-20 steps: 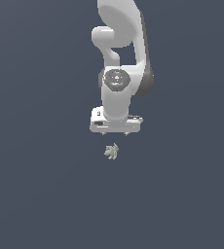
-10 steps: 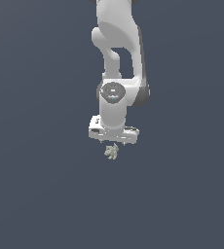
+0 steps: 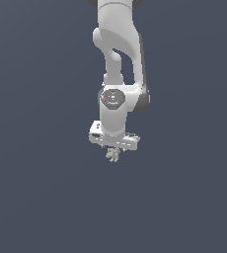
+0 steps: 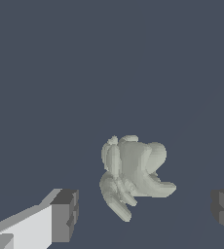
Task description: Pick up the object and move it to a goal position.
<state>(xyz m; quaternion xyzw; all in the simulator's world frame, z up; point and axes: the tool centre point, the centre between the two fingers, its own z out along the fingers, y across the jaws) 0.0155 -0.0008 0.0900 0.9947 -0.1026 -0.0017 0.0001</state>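
The object [image 3: 112, 155] is a tiny pale grey-green lump with pointed lobes, lying on the dark floor. In the exterior view it sits just under the white gripper [image 3: 113, 148], partly covered by the hand. The wrist view shows the object [image 4: 132, 175] between the two dark fingertips [image 4: 65, 215], with a clear gap on each side. The gripper [image 4: 145, 210] is open and touches nothing that I can see.
A plain dark grey-blue floor [image 3: 46, 197] fills both views. The white arm [image 3: 118, 59] rises straight up from the gripper to the exterior view's top edge.
The arm has come down steadily over the object. The gripper, which hung above the lump a second ago, now straddles it. The object has not moved.
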